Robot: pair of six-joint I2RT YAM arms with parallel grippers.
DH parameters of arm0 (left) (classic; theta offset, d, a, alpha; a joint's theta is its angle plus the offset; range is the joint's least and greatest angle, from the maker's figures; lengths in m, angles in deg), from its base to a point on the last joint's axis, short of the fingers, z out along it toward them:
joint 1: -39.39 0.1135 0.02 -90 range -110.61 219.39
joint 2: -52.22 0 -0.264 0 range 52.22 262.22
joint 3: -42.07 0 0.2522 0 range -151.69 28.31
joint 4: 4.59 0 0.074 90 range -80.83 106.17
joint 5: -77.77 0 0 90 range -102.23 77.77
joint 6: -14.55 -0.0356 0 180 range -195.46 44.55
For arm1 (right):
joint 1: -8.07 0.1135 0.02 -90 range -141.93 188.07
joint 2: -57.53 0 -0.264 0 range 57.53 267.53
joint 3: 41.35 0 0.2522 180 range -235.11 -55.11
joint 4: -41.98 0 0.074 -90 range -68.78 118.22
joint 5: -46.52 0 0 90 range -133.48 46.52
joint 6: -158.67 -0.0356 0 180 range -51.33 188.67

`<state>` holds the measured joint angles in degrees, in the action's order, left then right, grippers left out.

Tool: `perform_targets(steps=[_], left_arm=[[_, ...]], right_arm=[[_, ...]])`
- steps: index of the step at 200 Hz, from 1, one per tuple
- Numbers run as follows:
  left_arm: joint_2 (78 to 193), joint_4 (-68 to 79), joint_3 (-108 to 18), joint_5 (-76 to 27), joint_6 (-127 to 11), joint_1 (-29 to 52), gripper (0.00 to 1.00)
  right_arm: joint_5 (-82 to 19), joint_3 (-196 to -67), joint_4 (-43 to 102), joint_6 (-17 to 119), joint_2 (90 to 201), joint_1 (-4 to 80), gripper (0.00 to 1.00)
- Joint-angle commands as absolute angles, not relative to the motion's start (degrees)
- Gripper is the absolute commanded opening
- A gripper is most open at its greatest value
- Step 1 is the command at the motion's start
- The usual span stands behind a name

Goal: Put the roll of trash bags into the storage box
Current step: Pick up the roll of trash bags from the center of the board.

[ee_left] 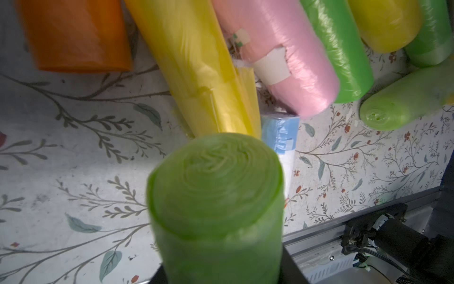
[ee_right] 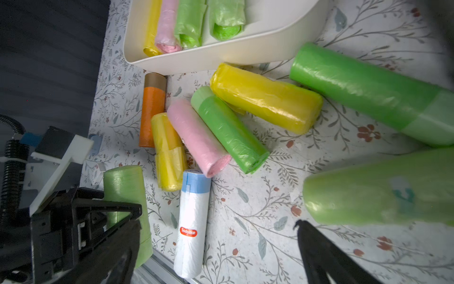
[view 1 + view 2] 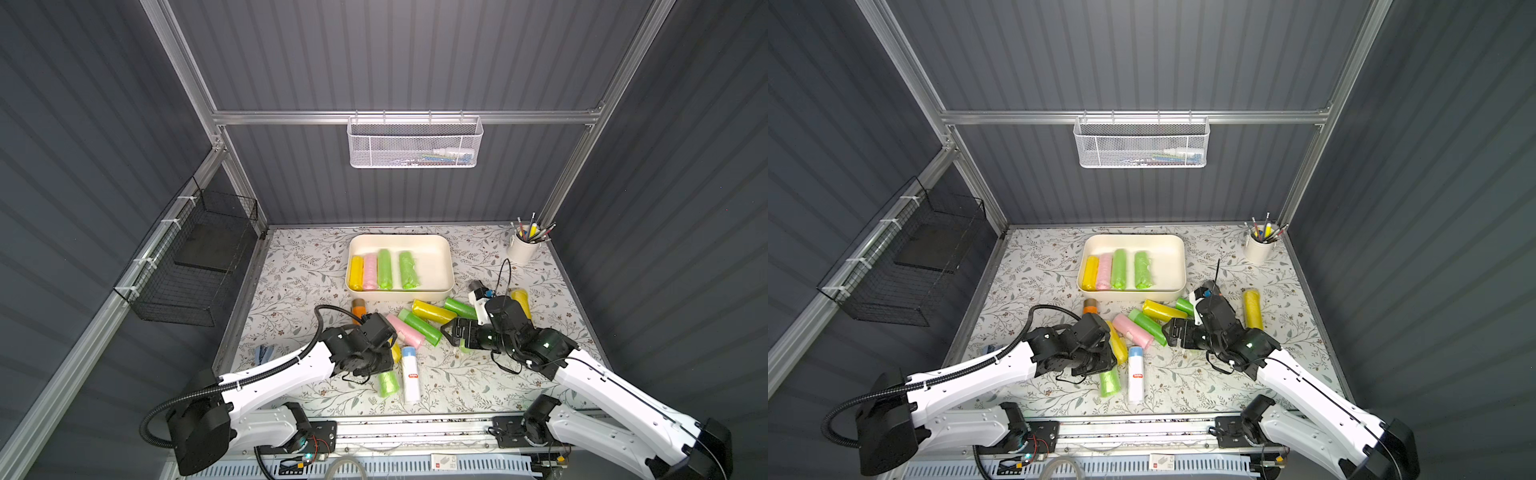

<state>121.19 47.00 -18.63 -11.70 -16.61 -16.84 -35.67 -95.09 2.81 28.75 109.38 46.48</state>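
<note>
Roll (image 1: 216, 196) of pale-green film, cylindrical, clenched in left jaws; right jaws released; smooth cream storage box (image 3: 434, 257) well apart.

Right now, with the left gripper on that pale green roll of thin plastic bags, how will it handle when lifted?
The pale green roll of thin plastic bags shows tightly wound layers at its end, so it probably stays stiff. Its smooth film may slip in the grip. Being round, it would likely roll if dropped on the floral table.
</note>
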Motion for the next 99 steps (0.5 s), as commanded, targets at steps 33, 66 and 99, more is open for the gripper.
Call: perform_targets(steps=[33,66,99], left_arm=[[122.1,53.2,-28.2,-5.3,-22.4,-16.9,0.38],[124.8,53.3,-33.0,-3.5,-24.8,-16.9,0.38],[128.6,56.2,-38.9,-1.6,-29.3,-15.9,0.38]], right_arm=[[-32.8,-96.7,5.7,29.4,109.9,46.7,0.99],[-32.7,-96.9,9.6,28.9,109.7,46.6,0.99],[-31.9,-96.5,11.9,29.4,109.9,46.5,0.99]])
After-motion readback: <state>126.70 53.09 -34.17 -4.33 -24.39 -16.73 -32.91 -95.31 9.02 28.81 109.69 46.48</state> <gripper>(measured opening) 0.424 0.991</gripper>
